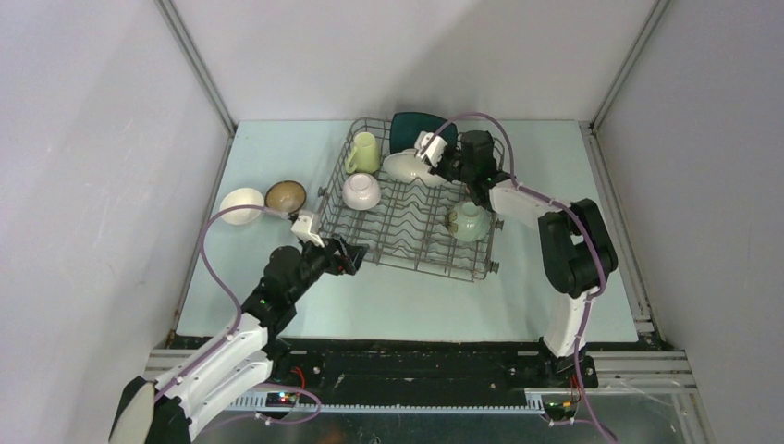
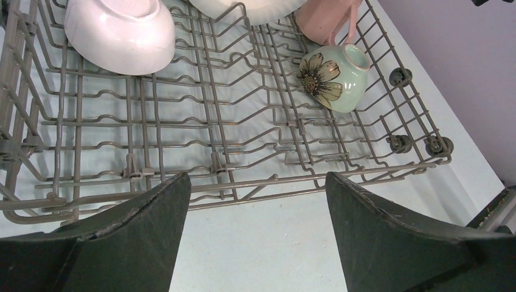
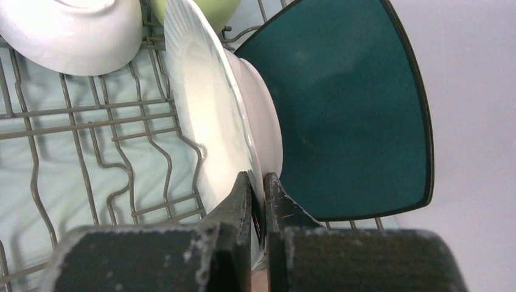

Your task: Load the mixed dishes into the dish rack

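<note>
The dish rack [image 1: 411, 242] holds a yellow-green mug [image 1: 363, 153], a white bowl [image 1: 361, 191], a pale green bowl [image 1: 469, 222], a teal square plate [image 1: 411, 129] and a white round plate [image 1: 404, 166]. My right gripper [image 3: 258, 182] is shut on the rim of the white round plate [image 3: 207, 109], which stands on edge next to the teal plate [image 3: 347, 103]. My left gripper [image 2: 257, 182] is open and empty over the table at the rack's near edge [image 2: 182, 121]. A pink cup [image 2: 322, 18] stands in the rack by the pale green bowl [image 2: 338, 70].
A second white bowl [image 1: 242, 205] and a dark brown bowl [image 1: 286, 195] sit on the table left of the rack. Grey walls close in the table at the left, back and right. The rack's small wheels [image 2: 400, 143] show at its near right corner.
</note>
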### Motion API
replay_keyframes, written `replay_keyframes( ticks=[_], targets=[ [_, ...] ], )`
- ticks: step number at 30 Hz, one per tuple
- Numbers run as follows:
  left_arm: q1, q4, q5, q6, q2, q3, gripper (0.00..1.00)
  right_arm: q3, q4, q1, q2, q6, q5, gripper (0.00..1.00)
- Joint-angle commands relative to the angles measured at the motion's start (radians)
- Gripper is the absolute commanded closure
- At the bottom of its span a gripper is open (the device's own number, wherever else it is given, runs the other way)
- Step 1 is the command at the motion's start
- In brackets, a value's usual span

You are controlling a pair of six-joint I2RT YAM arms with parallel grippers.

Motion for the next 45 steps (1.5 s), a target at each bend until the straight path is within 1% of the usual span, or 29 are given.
replay_keyframes(
  ticks=[1, 2, 3, 4, 5, 6, 7, 8, 10, 12, 21, 23, 24, 25, 27, 29, 40, 45],
  targets=[
    [-0.008, 0.013, -0.02, 0.023, 0.002, 0.037, 0.12, 0.099, 0.061, 0.008, 0.001, 0.018, 0.03, 0.97],
    [-0.008, 0.012, -0.018, 0.021, 0.002, 0.036, 0.12, 0.118, 0.047, 0.005, 0.005, 0.034, 0.035, 0.9],
    [-0.008, 0.012, -0.017, 0.021, 0.001, 0.036, 0.12, 0.139, 0.022, 0.003, 0.016, 0.043, 0.037, 0.87],
    [-0.008, 0.012, -0.017, 0.02, 0.001, 0.037, 0.12, 0.151, 0.002, 0.002, 0.022, 0.06, 0.045, 0.77],
    [-0.008, 0.013, -0.017, 0.02, 0.001, 0.038, 0.12, 0.169, -0.005, 0.002, 0.032, 0.068, 0.063, 0.72],
    [-0.008, 0.012, -0.016, 0.019, 0.001, 0.037, 0.12, 0.177, -0.012, 0.003, 0.036, 0.083, 0.076, 0.64],
    [-0.008, 0.012, -0.016, 0.019, 0.001, 0.038, 0.12, 0.189, -0.015, 0.003, 0.043, 0.089, 0.09, 0.62],
    [-0.008, 0.009, -0.016, 0.019, 0.0, 0.038, 0.12, 0.192, -0.013, 0.003, 0.044, 0.097, 0.097, 0.57],
    [-0.008, 0.006, -0.016, 0.019, -0.002, 0.039, 0.12, 0.195, -0.003, 0.003, 0.044, 0.109, 0.114, 0.51],
    [-0.008, 0.003, -0.018, 0.021, -0.004, 0.039, 0.12, 0.196, 0.0, 0.004, 0.042, 0.114, 0.122, 0.48],
    [-0.008, 0.0, -0.016, 0.019, -0.006, 0.04, 0.12, 0.201, -0.039, 0.011, -0.001, 0.141, 0.119, 0.43],
    [-0.008, -0.001, -0.016, 0.019, -0.009, 0.04, 0.12, 0.198, -0.052, 0.015, -0.014, 0.148, 0.112, 0.4],
    [-0.008, -0.001, -0.016, 0.019, -0.011, 0.04, 0.12, 0.194, -0.064, 0.017, -0.023, 0.145, 0.105, 0.37],
    [-0.008, -0.001, -0.016, 0.019, -0.012, 0.04, 0.12, 0.191, -0.07, 0.021, -0.026, 0.138, 0.096, 0.31],
    [-0.008, -0.004, -0.016, 0.018, -0.012, 0.041, 0.12, 0.177, -0.071, 0.031, -0.04, 0.131, 0.096, 0.26],
    [-0.008, -0.009, -0.016, 0.018, -0.011, 0.043, 0.12, 0.159, -0.069, 0.034, -0.051, 0.129, 0.085, 0.23],
    [-0.008, -0.014, -0.02, 0.018, -0.018, 0.043, 0.12, 0.119, -0.083, 0.051, -0.092, 0.148, 0.04, 0.17],
    [-0.008, -0.016, -0.032, 0.014, -0.032, 0.04, 0.12, 0.085, -0.08, 0.063, -0.165, 0.186, -0.001, 0.15]
  ],
)
